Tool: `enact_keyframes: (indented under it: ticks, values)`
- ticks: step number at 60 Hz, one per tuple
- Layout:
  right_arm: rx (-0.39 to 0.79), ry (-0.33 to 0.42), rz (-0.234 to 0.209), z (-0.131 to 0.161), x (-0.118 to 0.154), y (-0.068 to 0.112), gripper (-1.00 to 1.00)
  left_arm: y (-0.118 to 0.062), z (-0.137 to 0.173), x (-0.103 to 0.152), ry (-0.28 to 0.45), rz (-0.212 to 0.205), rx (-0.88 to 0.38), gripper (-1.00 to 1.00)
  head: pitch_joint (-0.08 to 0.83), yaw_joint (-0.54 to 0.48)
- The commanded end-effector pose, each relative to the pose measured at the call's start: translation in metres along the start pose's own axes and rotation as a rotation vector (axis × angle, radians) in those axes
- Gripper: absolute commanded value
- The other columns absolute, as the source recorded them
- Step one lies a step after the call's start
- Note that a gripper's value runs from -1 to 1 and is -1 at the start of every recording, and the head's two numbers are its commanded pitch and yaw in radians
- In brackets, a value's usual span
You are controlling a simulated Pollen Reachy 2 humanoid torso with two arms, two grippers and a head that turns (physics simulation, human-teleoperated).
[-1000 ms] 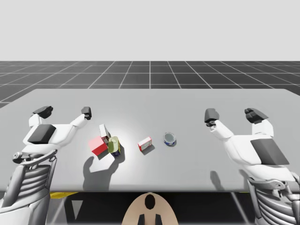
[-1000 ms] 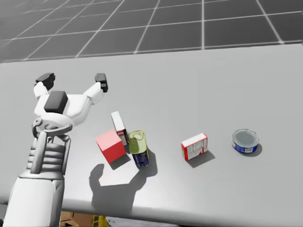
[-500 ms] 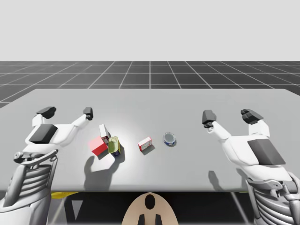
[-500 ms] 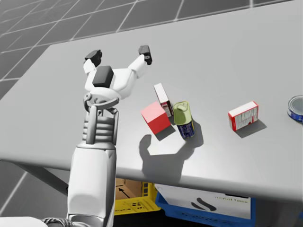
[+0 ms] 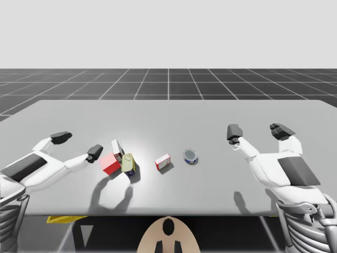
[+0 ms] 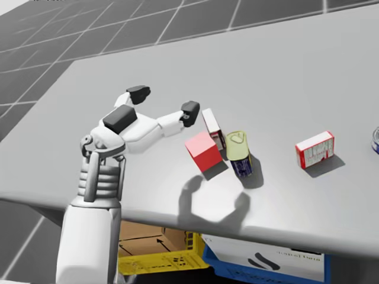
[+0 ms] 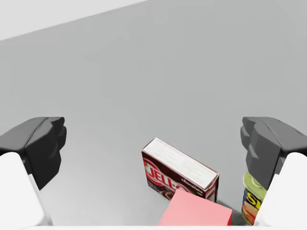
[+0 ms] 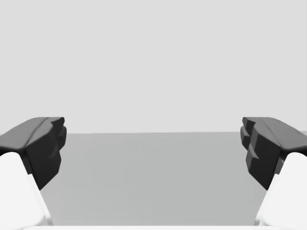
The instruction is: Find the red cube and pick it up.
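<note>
**Left to right.** The left gripper (image 5: 79, 145) is hovering just beside the red cube (image 5: 110, 164), its fingers spread wide and holding nothing. The cube is resting on the table (image 5: 210, 113), ahead of those fingers and untouched.

A dark red-and-white box (image 5: 117, 148) is standing just behind the cube. A yellow-and-blue can (image 5: 128, 164) is standing at the cube's side away from the left gripper. Both are crowding the cube, and whether either is actually touching it is hard to tell.

A small red-and-white box (image 5: 162, 161) and a blue round tin (image 5: 190, 156) are lying beyond the can, well apart from the cube. The right gripper (image 5: 257, 130), equally wide and empty, is hovering far from the cube.

**Hazards, as judged:**
- A finger descending on the cube's crowded sides is likely to strike the box or tip the can.
- The fingers may close on cube and box together.
- The cube is sitting turned relative to the fingers, so a grip on its corners risks twisting it loose.
</note>
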Motion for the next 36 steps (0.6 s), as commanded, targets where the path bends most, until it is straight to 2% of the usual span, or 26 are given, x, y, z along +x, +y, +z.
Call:
enact_keyframes:
  ticks: [1, 5, 10, 16, 26, 36]
  values:
    - [-0.003, 0.004, -0.013, 0.000, -0.001, 0.002, -1.00, 0.020, 0.017, -0.026, 0.070, -0.018, -0.146, -1.00, 0.690, 0.47]
    - [-0.002, 0.004, -0.014, 0.000, -0.002, 0.002, -1.00, 0.027, 0.020, -0.040, 0.084, 0.003, -0.208, -1.00, 0.687, 0.47]
    - [-0.004, 0.005, -0.014, 0.000, -0.002, 0.002, -1.00, 0.032, 0.022, -0.057, 0.105, -0.026, -0.246, -1.00, 0.688, 0.48]
    - [-0.003, 0.005, -0.014, 0.000, -0.002, 0.002, -1.00, 0.033, 0.020, -0.071, 0.127, -0.033, -0.273, -1.00, 0.693, 0.47]
    - [-0.002, 0.005, -0.014, 0.000, -0.002, 0.003, -1.00, 0.027, 0.009, -0.089, 0.172, -0.033, -0.328, -1.00, 0.697, 0.47]
    - [-0.003, 0.004, -0.016, 0.000, -0.001, 0.002, -1.00, 0.020, -0.009, -0.099, 0.209, -0.012, -0.363, -1.00, 0.702, 0.45]
